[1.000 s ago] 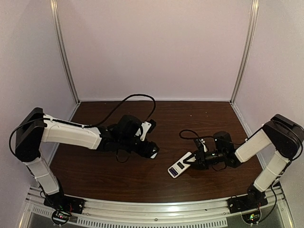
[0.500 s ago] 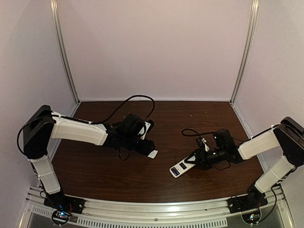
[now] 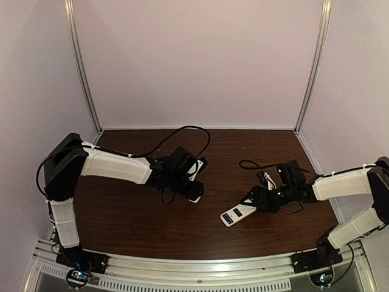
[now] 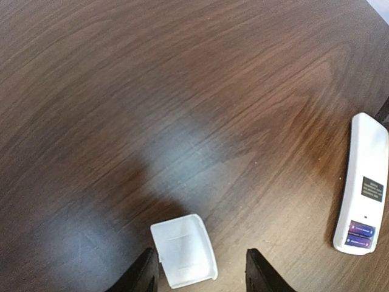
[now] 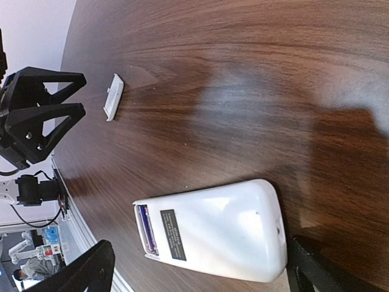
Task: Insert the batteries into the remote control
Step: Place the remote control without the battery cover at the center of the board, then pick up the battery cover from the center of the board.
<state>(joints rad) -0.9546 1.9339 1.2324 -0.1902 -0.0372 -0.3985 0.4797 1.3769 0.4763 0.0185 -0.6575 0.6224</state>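
Soft overhead light — pale glare on table point(image 4: 182, 158), wrist views sharp.

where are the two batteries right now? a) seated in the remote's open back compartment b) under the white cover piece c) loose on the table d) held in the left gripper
a: the batteries show as two purple cells side by side in the open recess at one end of the remote, while the cover lies well apart from it.
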